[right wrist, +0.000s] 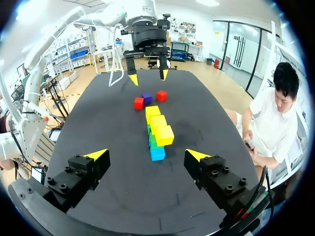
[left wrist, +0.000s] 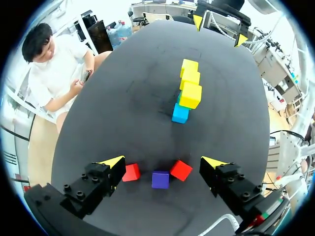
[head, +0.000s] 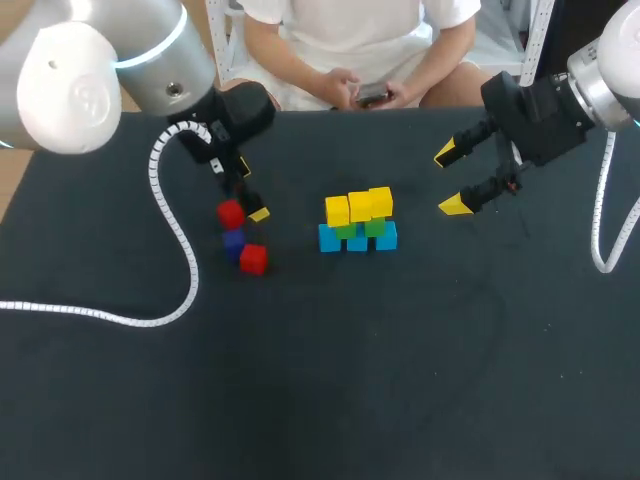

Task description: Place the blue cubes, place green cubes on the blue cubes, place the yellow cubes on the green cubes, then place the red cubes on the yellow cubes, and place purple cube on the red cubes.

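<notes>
You have the small blue cubes [head: 357,241], green cubes [head: 375,227] and yellow cubes [head: 360,206] stacked mid-table. Remaining: two small red cubes [left wrist: 131,172] and one purple cube [left wrist: 160,179], loose by your left gripper [left wrist: 165,162], spread and empty; the right gripper [head: 451,180] hangs released too.

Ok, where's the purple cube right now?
In the head view the purple cube lies left of the stack, between two red cubes, by the open left gripper.
</notes>
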Controlling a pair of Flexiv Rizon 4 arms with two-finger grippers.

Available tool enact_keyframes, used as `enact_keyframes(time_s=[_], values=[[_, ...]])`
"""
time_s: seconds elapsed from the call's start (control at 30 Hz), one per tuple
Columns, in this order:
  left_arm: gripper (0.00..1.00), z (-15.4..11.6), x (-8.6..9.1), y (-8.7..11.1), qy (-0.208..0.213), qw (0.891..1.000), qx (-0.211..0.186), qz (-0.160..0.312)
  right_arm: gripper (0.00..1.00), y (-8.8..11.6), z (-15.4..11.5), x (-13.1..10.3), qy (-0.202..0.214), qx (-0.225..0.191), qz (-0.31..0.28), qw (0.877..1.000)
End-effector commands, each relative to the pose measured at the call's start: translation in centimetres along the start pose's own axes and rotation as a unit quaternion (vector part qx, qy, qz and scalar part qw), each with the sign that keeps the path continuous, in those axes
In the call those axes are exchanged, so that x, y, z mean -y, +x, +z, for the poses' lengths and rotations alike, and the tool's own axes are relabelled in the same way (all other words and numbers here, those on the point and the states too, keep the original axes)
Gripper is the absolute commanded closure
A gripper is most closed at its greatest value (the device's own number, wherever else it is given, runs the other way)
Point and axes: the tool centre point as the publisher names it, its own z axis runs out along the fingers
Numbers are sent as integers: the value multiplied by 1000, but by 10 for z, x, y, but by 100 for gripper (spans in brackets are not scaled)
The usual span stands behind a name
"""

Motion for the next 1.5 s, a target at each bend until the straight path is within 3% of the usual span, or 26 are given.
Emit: enact_keyframes(time_s=[0.03, 0.2, 0.3, 0.47, 0.63, 0.87, 1.23, 1.5], values=[[0, 0, -1, -1, 1, 1000, -2, 0, 0, 0, 0, -1, 1, 0, 0, 1000], [0, 0, -1, -1, 1, 1000, -2, 0, 0, 0, 0, -1, 1, 0, 0, 1000], [0, 6, -6, 4, -6, 1000, 15, -23, 0, 0, 0, -1, 1, 0, 0, 1000], [0, 10, -20, 21, -7, 999, 0, -46, 0, 0, 0, -1, 1, 0, 0, 1000], [0, 12, -29, 37, -24, 997, -45, -58, 0, 0, 0, -1, 1, 0, 0, 1000], [0, 22, -46, 52, -28, 994, -48, -92, 0, 0, 0, -1, 1, 0, 0, 1000], [0, 42, -40, 53, -28, 994, -28, -106, 0, 0, 0, -1, 1, 0, 0, 1000], [0, 41, -37, 51, -45, 993, -47, -100, 0, 0, 0, -1, 1, 0, 0, 1000]])
